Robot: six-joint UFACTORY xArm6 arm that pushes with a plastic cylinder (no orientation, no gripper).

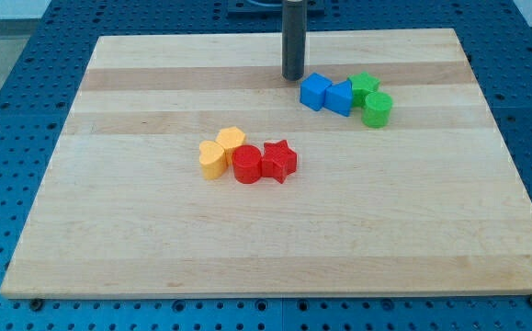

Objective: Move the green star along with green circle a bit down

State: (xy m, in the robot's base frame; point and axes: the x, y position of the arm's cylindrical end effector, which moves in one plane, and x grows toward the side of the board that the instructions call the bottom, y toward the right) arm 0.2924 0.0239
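The wooden board (pixel 275 230) lies on a blue perforated table (pixel 27 83) and fills most of the camera view.

**Rod and tip.** The dark rod enters from the view's top, slightly right of centre, and stands upright. My tip (pixel 292 77) rests on the board near its far edge. The rod carries no fingers, so no open or closed state applies; it grips nothing. My tip touches no block.

**Task blocks.** The green star (pixel 365 85) sits in the upper right part of the board. The green circle (pixel 378 109), a short cylinder, lies at about 5 o'clock from the star and touches it or nearly so. Both lie at roughly 3 to 4 o'clock from my tip, with the blue blocks in between.

**Blue blocks.** Two blue blocks sit side by side, touching. The blue cube (pixel 315 92) lies just at 4 o'clock from my tip, near it but apart. The second blue block (pixel 339 97), whose exact shape cannot be made out, lies at 3 o'clock from the cube and sits against the green star's left side.

**Centre cluster.** Four blocks form a tight group left of board centre, well apart from my tip, at about 7 o'clock from it.
- The yellow heart (pixel 212 159) is leftmost.
- The yellow hexagon (pixel 232 140) lies at 1 o'clock from the heart.
- The red circle (pixel 246 165) lies at 3 o'clock from the heart.
- The red star (pixel 278 161) touches the red circle on its right.
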